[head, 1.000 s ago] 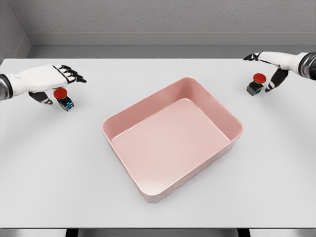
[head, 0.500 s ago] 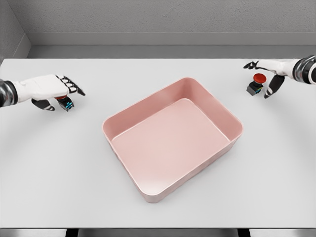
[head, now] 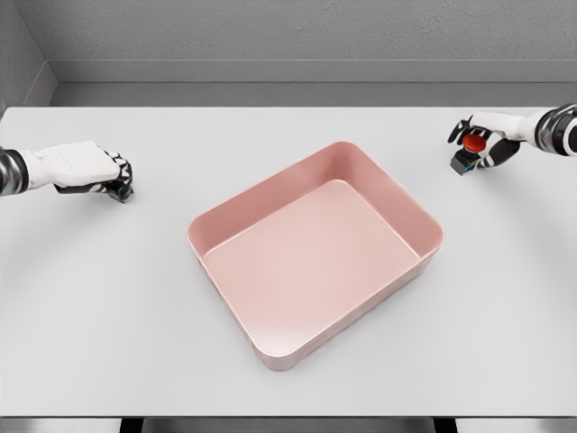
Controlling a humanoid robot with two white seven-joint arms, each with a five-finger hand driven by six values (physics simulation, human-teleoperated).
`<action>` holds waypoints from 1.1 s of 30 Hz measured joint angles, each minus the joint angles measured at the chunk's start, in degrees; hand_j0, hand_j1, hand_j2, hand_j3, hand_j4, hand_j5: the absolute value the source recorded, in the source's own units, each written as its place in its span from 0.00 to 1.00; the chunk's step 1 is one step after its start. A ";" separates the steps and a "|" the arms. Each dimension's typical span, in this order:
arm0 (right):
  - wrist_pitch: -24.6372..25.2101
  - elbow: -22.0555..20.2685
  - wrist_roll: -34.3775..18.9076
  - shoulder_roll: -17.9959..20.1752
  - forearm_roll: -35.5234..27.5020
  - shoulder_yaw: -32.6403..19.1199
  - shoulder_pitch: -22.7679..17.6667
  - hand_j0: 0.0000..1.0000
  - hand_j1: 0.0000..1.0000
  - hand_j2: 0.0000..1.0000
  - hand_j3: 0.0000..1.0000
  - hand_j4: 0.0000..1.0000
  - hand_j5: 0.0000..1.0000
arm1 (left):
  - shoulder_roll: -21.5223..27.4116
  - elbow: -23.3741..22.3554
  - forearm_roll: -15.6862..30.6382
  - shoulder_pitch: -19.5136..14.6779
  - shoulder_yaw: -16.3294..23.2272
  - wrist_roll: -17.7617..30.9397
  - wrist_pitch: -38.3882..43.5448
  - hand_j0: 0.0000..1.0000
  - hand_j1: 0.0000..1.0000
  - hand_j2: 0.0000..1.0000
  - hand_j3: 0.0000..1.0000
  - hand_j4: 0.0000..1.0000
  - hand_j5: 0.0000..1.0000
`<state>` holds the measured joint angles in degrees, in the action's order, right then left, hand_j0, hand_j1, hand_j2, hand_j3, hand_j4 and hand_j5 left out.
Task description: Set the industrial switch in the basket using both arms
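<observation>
Switch [head: 470, 153] red-capped (black base).

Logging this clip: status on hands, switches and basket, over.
Left hand shut on left switch, mostly hidden. Right hand closing around right switch, grasp unconfirmed. Pink basket empty at centre, path clear.

Pink basket [head: 405, 204] sat empty, midway between both hands. Red-capped switch [head: 471, 152] stood inside right hand's [head: 487, 135] fingers; second switch [head: 121, 189] mostly hidden under left hand [head: 86, 167], probably gripped.
</observation>
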<state>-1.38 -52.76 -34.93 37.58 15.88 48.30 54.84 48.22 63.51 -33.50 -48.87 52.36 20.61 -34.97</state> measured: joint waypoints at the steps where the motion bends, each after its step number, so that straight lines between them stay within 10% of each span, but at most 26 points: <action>1: 0.00 -0.02 0.04 0.00 0.01 0.06 0.00 0.53 0.53 0.53 0.53 0.53 0.53 | 0.03 0.07 -0.08 0.00 -0.07 0.03 -0.04 0.31 0.31 0.31 0.31 0.31 0.31; 20: -0.25 -1.85 -0.09 0.72 0.07 0.35 1.32 0.46 0.46 0.46 0.46 0.46 0.46 | 2.60 14.35 2.05 2.72 -8.46 -0.25 -0.18 0.31 0.31 0.31 0.31 0.31 0.31; 33: -0.45 -11.70 -0.10 5.41 0.22 -0.40 1.14 0.46 0.46 0.46 0.46 0.46 0.46 | 5.49 28.01 5.40 7.30 -15.83 -0.19 -0.18 0.29 0.29 0.29 0.29 0.29 0.29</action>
<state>-1.83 -64.46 -35.03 42.99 16.10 47.90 55.99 53.71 91.52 -28.10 -41.57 36.54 20.42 -35.15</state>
